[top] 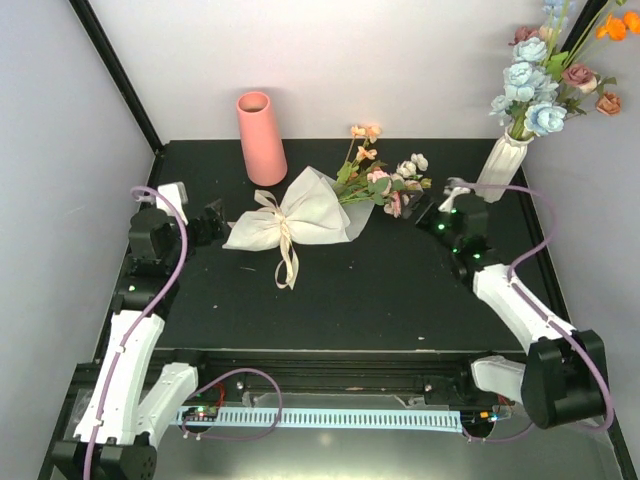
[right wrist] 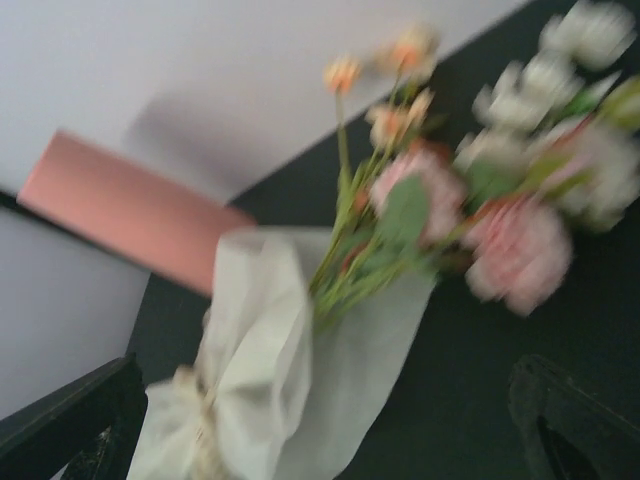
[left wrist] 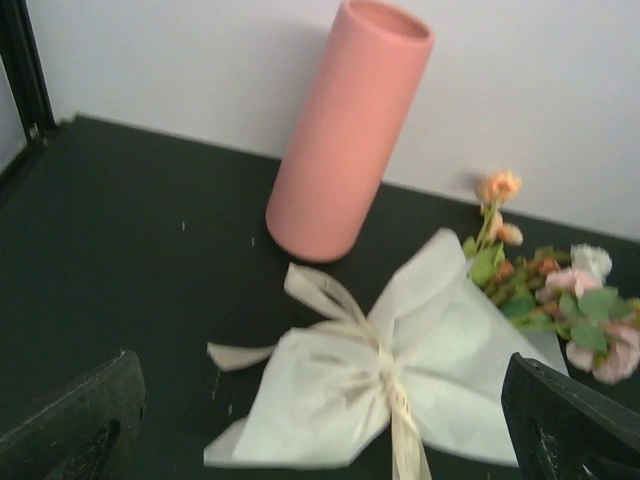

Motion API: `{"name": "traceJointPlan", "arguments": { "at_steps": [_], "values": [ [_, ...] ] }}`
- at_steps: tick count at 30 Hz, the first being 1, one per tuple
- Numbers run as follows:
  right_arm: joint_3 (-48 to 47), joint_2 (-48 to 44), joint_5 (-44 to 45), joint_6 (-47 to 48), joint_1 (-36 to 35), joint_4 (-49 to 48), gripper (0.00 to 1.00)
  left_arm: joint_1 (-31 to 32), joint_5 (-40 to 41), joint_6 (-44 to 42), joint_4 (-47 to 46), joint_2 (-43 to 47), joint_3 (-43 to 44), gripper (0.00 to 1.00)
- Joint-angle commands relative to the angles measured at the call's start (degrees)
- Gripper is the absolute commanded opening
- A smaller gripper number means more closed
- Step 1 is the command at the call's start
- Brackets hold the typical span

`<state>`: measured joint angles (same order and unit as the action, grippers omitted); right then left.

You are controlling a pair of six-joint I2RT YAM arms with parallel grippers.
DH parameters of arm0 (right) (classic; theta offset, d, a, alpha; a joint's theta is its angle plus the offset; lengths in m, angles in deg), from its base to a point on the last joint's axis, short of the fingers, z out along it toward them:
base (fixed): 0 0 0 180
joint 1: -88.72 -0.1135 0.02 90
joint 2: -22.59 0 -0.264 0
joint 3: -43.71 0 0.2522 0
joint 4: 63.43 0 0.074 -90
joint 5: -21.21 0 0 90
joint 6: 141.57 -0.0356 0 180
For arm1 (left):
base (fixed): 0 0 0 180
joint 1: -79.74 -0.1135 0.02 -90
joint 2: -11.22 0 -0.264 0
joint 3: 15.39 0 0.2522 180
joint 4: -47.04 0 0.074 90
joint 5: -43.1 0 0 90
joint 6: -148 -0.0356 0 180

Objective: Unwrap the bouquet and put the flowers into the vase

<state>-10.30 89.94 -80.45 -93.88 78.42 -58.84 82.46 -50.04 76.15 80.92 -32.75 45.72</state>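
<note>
The bouquet point(top: 305, 215) lies on its side mid-table, wrapped and tied. Its flowers point(top: 385, 180) fan toward 2 o'clock and its ribbon point(top: 286, 250) trails toward 6. The vase point(top: 262, 138) stands upright at 11 o'clock from it, apart. Both claws gape wide and hold nothing: the left gripper point(top: 216, 228) at the paper's 9 o'clock end, the right gripper point(top: 430, 214) at 3 o'clock by the blooms. Best, I judge, to pin the wrapped end with 1 claw while the other pulls a loose ribbon tail, not the paper.
</note>
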Motion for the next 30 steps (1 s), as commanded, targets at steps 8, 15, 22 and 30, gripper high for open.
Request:
{"name": "traceJointPlan", "arguments": {
  "at_steps": [8, 15, 22, 30],
  "values": [
    [0.73, 9.62, 9.42, -23.61, -24.87, -3.82, 1.0, 0.13, -11.09, -3.27, 10.07, 8.2, -8.85, 0.99],
    [-6.14, 23.79, 9.13, -26.02, -32.52, -5.06, 0.97, 0.14, -14.51, -3.23, 5.86, 8.74, -11.43, 0.99],
    [-12.24, 35.02, 7.51, -27.79, -33.34, -7.7, 0.9, 0.02, -14.33, -3.77, 7.03, 6.7, -10.95, 0.99],
    [-18.47, 41.43, 6.85, -24.1, -31.52, -6.41, 0.58, 0.15, -14.78, -4.4, 8.28, 5.82, -10.7, 0.99]
  ]
}}
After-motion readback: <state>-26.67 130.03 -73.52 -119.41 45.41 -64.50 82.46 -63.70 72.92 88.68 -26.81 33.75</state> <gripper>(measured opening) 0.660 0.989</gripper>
